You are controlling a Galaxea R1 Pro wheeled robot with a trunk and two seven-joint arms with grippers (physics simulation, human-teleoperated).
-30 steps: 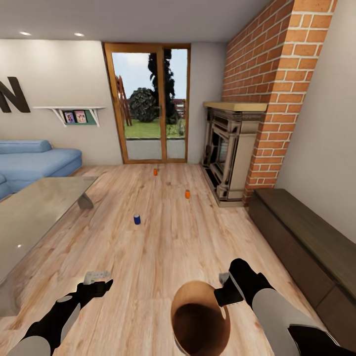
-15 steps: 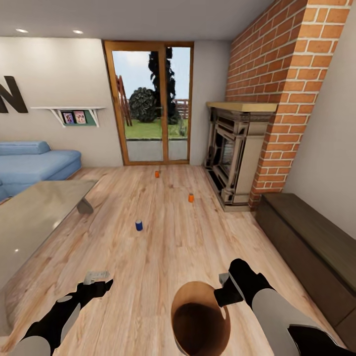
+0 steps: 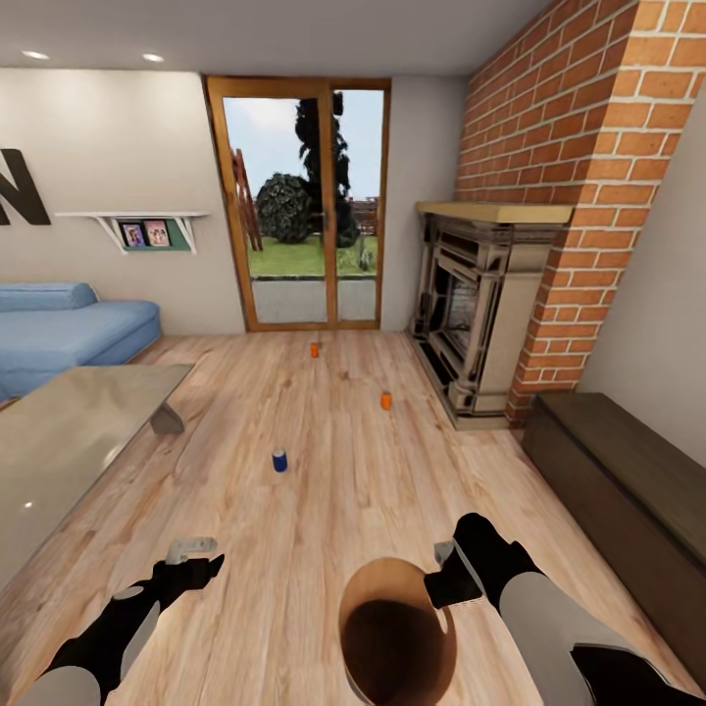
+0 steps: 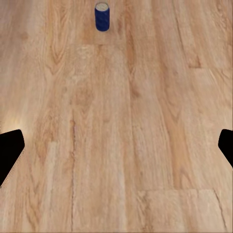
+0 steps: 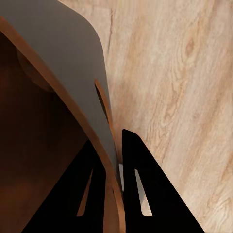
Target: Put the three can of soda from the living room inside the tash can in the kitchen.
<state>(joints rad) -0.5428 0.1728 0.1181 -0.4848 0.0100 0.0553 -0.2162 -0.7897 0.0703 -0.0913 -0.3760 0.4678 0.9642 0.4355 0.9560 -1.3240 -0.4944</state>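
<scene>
- The right gripper (image 3: pixel 443 579) is clamped on the rim of the trash can (image 3: pixel 392 628); in the right wrist view its two black fingers (image 5: pixel 138 179) pinch the bucket's wall (image 5: pixel 73 63), one inside and one outside, just beside the slot handle.
- The trash can hangs over the wood floor (image 3: pixel 333 510) low in front of the robot, mouth up, with its tan-brown inside showing and nothing visible in it.
- The left gripper (image 3: pixel 192 545) hovers above the floor with its jaws spread wide and nothing between them; in the left wrist view the two dark fingertips (image 4: pixel 9 153) sit at opposite sides of the picture.
- The dark blue soda can (image 3: pixel 279 460) stands upright on the floor, nearest the robot of the three and ahead of the left gripper; the left wrist view shows it (image 4: pixel 102 16) well beyond the fingertips.
- One orange soda can (image 3: pixel 386 400) stands farther on, near the front corner of the fireplace (image 3: pixel 480 314).
- The other orange soda can (image 3: pixel 315 349) stands farthest off, near the threshold of the glass doors (image 3: pixel 299 206).
- All three cans are well apart from one another and from the trash can.
- The glass-topped low table (image 3: pixel 69 441) lies to the left, the blue sofa (image 3: pixel 69 328) behind it, and a dark low bench (image 3: pixel 628 490) runs along the right wall.
</scene>
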